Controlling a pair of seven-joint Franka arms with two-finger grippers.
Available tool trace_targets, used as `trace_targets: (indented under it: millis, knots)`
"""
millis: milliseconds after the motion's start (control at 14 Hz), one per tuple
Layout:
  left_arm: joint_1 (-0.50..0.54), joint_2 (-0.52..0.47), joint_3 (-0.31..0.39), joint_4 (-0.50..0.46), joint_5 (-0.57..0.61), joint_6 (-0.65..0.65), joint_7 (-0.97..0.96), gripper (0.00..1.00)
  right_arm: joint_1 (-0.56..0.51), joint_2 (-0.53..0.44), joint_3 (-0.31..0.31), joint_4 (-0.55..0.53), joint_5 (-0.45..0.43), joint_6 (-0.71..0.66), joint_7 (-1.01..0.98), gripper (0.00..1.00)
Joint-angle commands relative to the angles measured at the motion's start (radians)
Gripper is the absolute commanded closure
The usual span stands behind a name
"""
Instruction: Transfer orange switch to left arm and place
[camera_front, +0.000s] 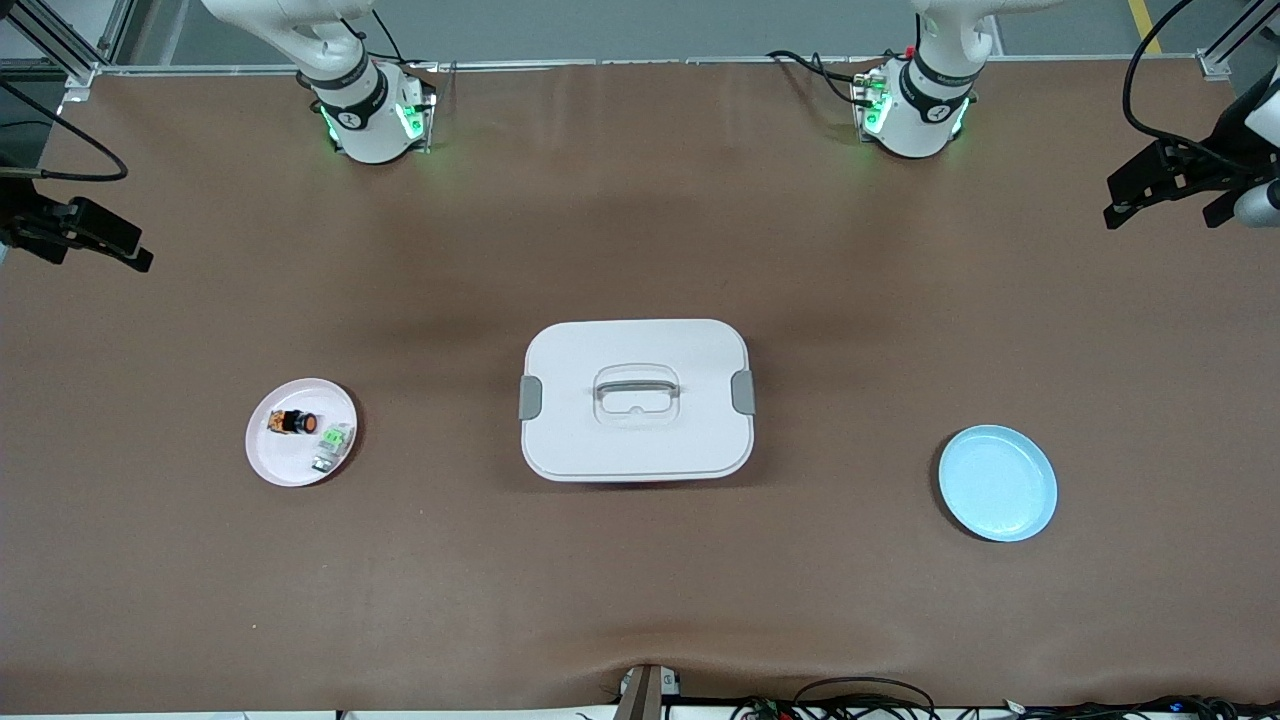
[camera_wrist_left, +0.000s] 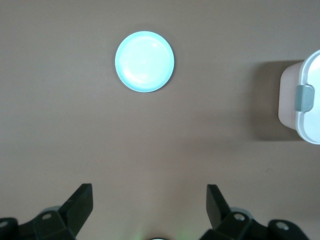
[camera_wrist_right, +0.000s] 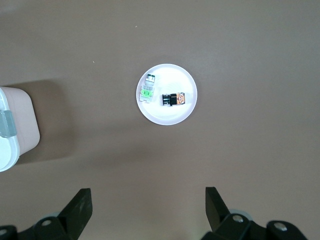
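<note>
The orange switch (camera_front: 292, 423) is lying on its side on a pale pink plate (camera_front: 268, 460) toward the right arm's end of the desk (camera_front: 640, 580), just beside a small green-and-silver switch (camera_front: 331, 446) that is sitting a little nearer the front camera on the same plate. The white box (camera_front: 636, 400) is standing closed in the middle of the desk, between the pink plate and a light blue plate (camera_front: 997, 483) toward the left arm's end, which is carrying nothing. The right tool (camera_wrist_right: 148, 210) is hanging high over the desk above the pink plate, fingers spread wide and holding nothing. The left tool (camera_wrist_left: 149, 207) is hanging likewise above the blue plate, also wide apart and bare.
</note>
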Motion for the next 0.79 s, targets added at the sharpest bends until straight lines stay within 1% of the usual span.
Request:
trace_targets:
  millis: [0, 287, 716]
  knots:
    - [0.002, -0.014, -0.005, 0.0, 0.005, -0.018, -0.013, 0.0, -0.003, -0.009, -0.001, 0.002, -0.006, 0.001, -0.008, 0.0]
    - [0.004, -0.005, 0.001, 0.015, 0.007, -0.016, -0.011, 0.0, 0.006, -0.011, 0.0, -0.01, -0.008, 0.001, -0.006, 0.0]
    - [0.004, -0.006, 0.002, 0.005, 0.005, -0.03, -0.014, 0.0, -0.005, -0.012, -0.004, -0.009, -0.006, -0.005, -0.009, 0.0]
